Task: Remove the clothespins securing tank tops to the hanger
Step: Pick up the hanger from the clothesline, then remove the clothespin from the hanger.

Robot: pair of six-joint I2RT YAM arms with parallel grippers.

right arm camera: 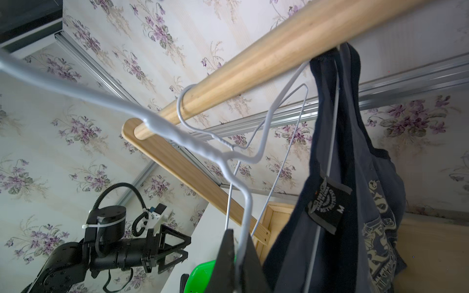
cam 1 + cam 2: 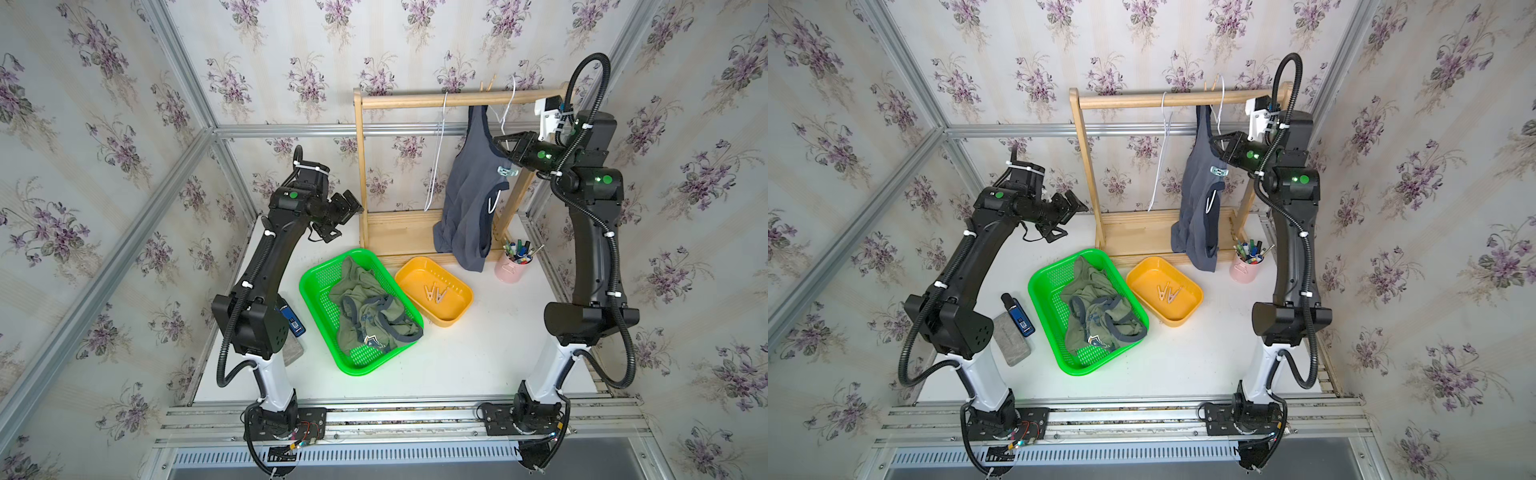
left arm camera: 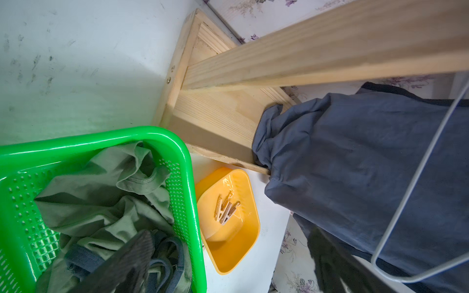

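Two pincers, right pincer (image 1: 239, 236) clamped on white hanger (image 1: 182, 139), left pincer (image 1: 189, 246) gaping, empty

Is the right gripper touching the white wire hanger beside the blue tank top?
Touching: right wrist view shows the right gripper, jaws shut around the white wire hanger.

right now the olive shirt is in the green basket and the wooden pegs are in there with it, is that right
Not quite: the wooden pegs lie in the yellow tray, not in the basket, as both top views show. The olive shirt is indeed in the green basket.
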